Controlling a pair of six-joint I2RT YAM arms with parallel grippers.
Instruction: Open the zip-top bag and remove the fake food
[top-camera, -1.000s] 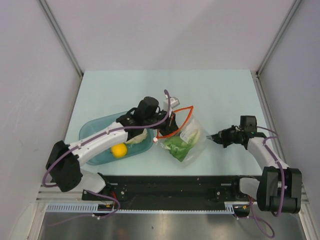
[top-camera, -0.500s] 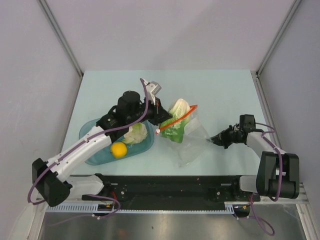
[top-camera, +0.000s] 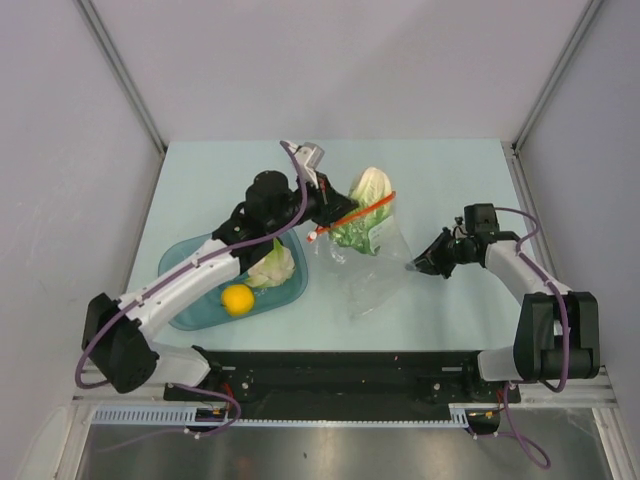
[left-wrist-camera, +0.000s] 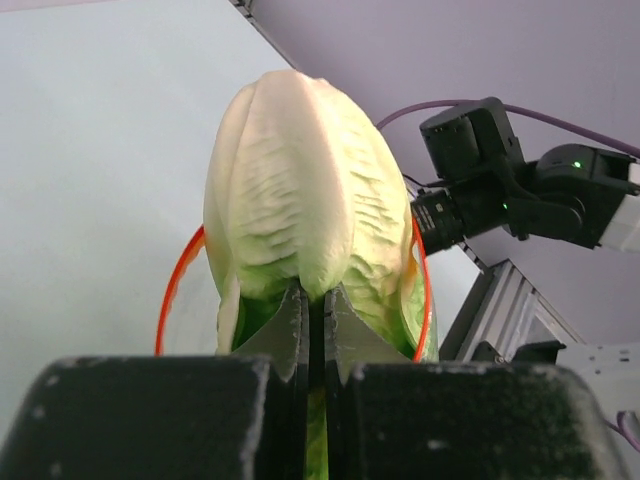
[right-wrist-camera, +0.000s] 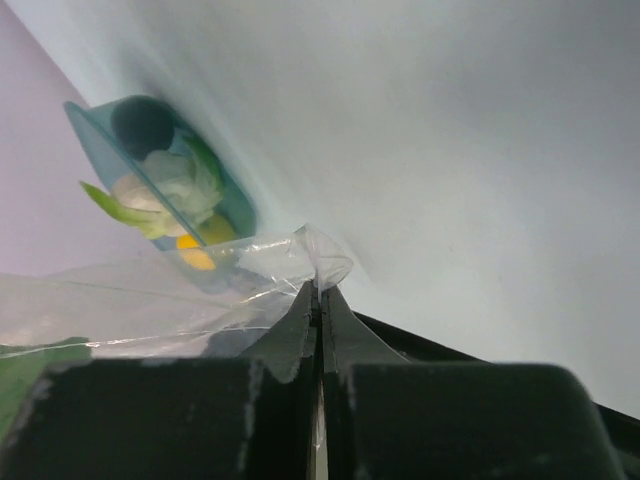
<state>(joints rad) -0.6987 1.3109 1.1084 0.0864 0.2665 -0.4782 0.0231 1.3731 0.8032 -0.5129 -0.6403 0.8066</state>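
At the middle of the table (top-camera: 450, 180), the left gripper (left-wrist-camera: 312, 295) is clamping shut on the lettuce (left-wrist-camera: 300, 190), which is poking through the mouth of the zip-top bag (top-camera: 370, 280). The right wrist view and the top external view are showing the right gripper (right-wrist-camera: 320, 292) pinching closed on its corner.

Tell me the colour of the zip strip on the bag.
Red-orange. The zip strip shows best in the left wrist view, looping around the lettuce.

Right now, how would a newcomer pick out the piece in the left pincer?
Find the clear zip-top bag right of the teal tray. At its red-rimmed mouth the left pincer grips the lettuce. It is long, ribbed, cream fading to green, unlike the round yellow fruit nearby.
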